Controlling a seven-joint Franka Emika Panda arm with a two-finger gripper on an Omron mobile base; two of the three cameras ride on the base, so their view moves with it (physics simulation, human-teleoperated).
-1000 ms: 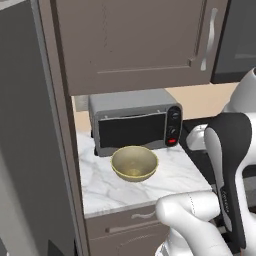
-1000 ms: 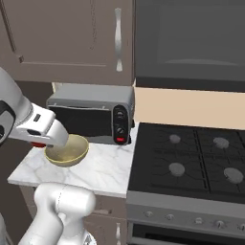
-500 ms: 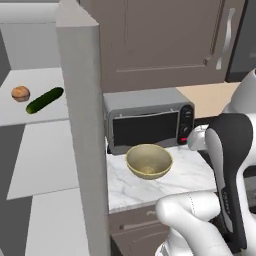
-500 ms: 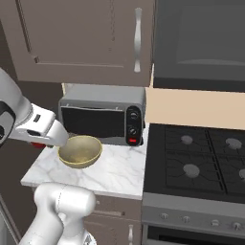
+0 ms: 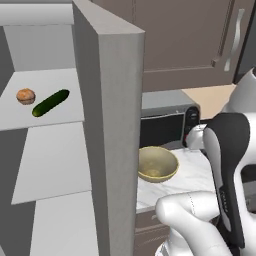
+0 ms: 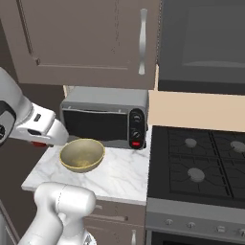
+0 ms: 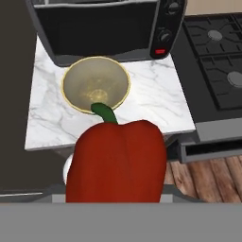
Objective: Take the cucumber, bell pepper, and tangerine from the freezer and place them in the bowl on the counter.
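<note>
Currently the bell pepper (image 7: pixel 116 160) sits gripped in the gripper (image 7: pixel 116 196), red body close against the hand camera and green stem pointing toward the bowl (image 7: pixel 96 84); the fingers themselves are hidden behind it, so the hold is judged from how the pepper rides with the hand. Bowl stands near the front-left part of the counter (image 7: pixel 151 97), just in front of the microwave (image 7: pixel 101 26), with nothing in it. Cucumber (image 5: pixel 50 103) and tangerine (image 5: pixel 25 96) lie side by side, apart, on an upper shelf of the open freezer (image 5: pixel 107 125). Handling judgement: pepper is light, hollow, with a glossy skin that may slip; a grip across its broad shoulders looks sound, and only a moderate squeeze is wanted. Cucumber looks stiff and smooth, best taken at mid-length across its narrow width. Tangerine is small and slightly soft, with a lumpy rind giving fair purchase; take it across the middle. No brand, label or legible writing anywhere; the microwave shows only knobs and a red button.
</note>
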